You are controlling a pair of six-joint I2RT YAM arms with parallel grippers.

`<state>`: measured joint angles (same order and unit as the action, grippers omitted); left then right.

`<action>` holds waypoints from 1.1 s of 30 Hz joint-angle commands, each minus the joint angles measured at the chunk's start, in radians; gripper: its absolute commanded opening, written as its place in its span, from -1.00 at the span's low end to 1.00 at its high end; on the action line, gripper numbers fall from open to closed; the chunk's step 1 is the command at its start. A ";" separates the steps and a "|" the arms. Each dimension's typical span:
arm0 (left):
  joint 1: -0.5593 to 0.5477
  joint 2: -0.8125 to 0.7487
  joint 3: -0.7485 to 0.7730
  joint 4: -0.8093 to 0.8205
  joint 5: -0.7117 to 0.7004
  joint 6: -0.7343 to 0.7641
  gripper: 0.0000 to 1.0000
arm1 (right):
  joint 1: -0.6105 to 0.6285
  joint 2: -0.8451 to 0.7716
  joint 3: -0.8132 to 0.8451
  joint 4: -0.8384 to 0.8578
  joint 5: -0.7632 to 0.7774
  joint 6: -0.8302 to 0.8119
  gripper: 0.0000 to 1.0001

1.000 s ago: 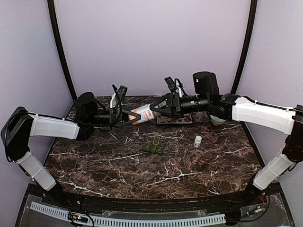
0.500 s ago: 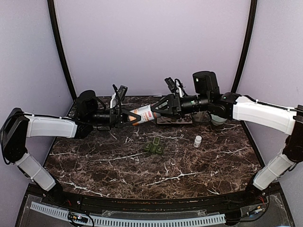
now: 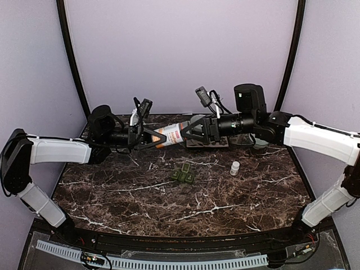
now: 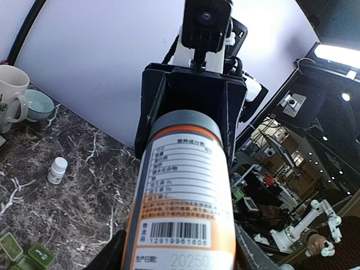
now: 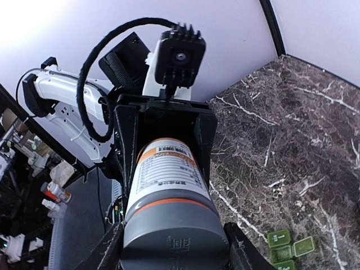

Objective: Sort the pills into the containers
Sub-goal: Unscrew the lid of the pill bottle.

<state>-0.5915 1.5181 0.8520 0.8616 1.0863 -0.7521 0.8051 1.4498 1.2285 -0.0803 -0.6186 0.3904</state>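
Note:
A large bottle [image 3: 169, 135] with an orange-and-white label and a grey cap lies level in the air over the back of the table. My left gripper [image 3: 151, 137] is shut on its bottom end, and it also shows in the left wrist view [image 4: 180, 247]. My right gripper [image 3: 189, 132] is shut on the grey cap end [image 5: 171, 242]. The dark green pill box [image 3: 184, 175] sits on the table below them with some lids open; it also shows in the wrist views [image 4: 28, 253] [image 5: 289, 247]. No pills show.
A small white bottle [image 3: 234, 167] stands right of the pill box, also in the left wrist view [image 4: 56, 170]. A white mug [image 4: 11, 93] and a pale green bowl [image 4: 38, 105] stand at the back right. The table is dark marble [image 3: 169, 208].
The bottle stays held between both grippers. The right wrist has shifted slightly to the right and turned a little. The left arm has drawn slightly back to the left and up.

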 commanded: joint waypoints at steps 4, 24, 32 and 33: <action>0.001 -0.003 0.044 0.260 0.129 -0.214 -0.82 | 0.020 -0.064 -0.062 0.028 0.113 -0.240 -0.89; 0.001 -0.065 0.049 -0.090 0.056 0.108 -0.85 | 0.037 -0.081 -0.011 -0.035 0.163 -0.154 0.69; 0.001 -0.078 0.044 -0.159 -0.026 0.234 -0.85 | 0.029 -0.098 -0.008 -0.005 0.152 0.082 0.82; 0.001 -0.081 0.042 -0.172 -0.037 0.252 -0.85 | 0.026 -0.102 -0.012 0.014 0.137 0.119 0.83</action>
<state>-0.5919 1.4837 0.8692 0.7376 1.0943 -0.6128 0.8436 1.3872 1.1927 -0.1284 -0.4698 0.3428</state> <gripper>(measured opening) 0.548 0.909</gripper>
